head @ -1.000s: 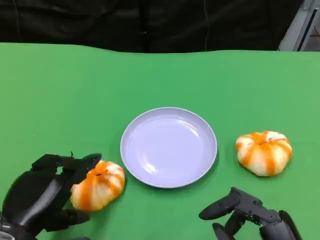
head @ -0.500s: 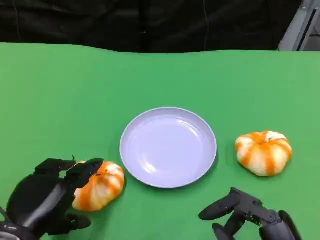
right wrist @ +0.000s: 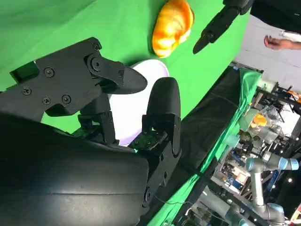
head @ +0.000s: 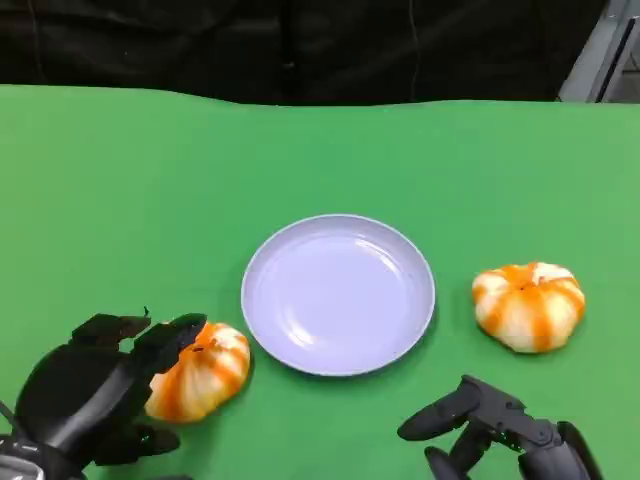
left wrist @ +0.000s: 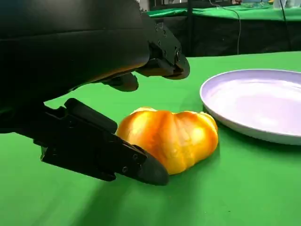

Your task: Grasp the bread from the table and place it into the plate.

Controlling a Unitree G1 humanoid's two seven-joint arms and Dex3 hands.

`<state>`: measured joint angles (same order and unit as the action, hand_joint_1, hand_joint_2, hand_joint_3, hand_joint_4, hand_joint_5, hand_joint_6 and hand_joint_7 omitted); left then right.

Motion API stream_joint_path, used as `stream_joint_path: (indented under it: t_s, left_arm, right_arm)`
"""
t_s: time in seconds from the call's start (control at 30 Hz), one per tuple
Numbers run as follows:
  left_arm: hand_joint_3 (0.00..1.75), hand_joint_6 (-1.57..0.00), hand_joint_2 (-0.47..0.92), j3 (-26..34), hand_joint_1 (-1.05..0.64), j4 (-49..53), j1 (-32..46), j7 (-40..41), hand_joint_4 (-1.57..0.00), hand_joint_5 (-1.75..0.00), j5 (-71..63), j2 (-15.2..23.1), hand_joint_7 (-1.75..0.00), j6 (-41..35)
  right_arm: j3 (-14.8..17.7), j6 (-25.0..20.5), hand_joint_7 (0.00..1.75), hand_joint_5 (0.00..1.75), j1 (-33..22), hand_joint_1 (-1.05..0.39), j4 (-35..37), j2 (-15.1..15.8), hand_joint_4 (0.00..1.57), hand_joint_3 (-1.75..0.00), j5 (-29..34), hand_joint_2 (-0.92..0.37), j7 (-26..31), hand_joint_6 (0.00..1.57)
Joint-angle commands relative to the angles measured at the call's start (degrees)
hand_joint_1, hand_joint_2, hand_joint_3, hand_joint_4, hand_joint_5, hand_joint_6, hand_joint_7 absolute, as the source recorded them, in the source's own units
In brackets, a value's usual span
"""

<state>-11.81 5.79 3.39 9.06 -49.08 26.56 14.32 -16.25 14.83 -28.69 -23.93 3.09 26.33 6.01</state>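
The plate (head: 338, 294) sits bare in the middle of the green table (head: 320, 160), so nothing has been delivered to it. Two pieces of bread lie on the cloth, one on each side of the plate.

The left bread (head: 198, 371) rests just beside the plate's near-left rim, apart from it by a narrow strip of green. The left hand (head: 95, 390) is wrapped loosely about this bread: in the left wrist view one finger lies low along the near side of the bread (left wrist: 171, 139), its tip touching or almost touching the crust, while the upper fingers (left wrist: 162, 56) arch over the top with clear space beneath them. The bread sits flat on the table, so the hand is spread around it and not clamped on it; the grasp looks begun but not closed.

The right bread (head: 528, 305) lies on the far side of the plate, well apart from the rim. The right hand (head: 500, 430) hangs near the front edge of the table, short of that bread, its fingers apart and holding nothing.

As a judgement, the task is at an early stage: the closing of the left hand, the lift, the carry over the rim and the release all remain, and the right bread is untouched.
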Motion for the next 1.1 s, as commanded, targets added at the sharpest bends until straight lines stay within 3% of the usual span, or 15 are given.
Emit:
stream_joint_path:
  t_s: [0.03,0.67,1.03,1.1]
  left_arm:
    - [0.0,-0.26,0.91,-0.6,-0.6,1.6,-1.0,0.5,-0.16,-0.32,0.0,1.4,0.0,-0.4]
    - [0.02,-0.26,0.92,-5.3,-0.64,7.9,-7.1,1.1,-0.18,-0.31,-1.3,0.6,0.0,-3.0]
    - [0.0,-0.27,0.92,-8.9,-0.58,15.3,-10.0,1.1,-0.22,-0.29,0.0,-2.5,0.0,-4.0]
    - [0.03,-0.3,0.92,-9.4,-0.52,18.0,-10.9,1.9,-0.3,-0.27,0.8,-3.9,-0.01,-4.1]
  right_arm:
    - [0.3,0.4,1.01,1.46,0.4,-0.15,-0.2,0.6,0.73,-0.82,-0.6,-0.64,-0.1,0.65]
    - [0.0,0.1,1.01,1.47,2.0,-0.14,1.2,0.5,0.73,-0.84,-0.6,-0.63,-0.2,0.65]
    - [-0.1,-0.1,1.0,1.47,1.5,-0.15,0.7,0.3,0.72,-0.83,-0.6,-0.63,-0.2,0.65]
    - [0.1,-0.2,1.0,1.47,1.3,-0.16,0.5,0.5,0.72,-0.82,-0.6,-0.64,-0.4,0.65]
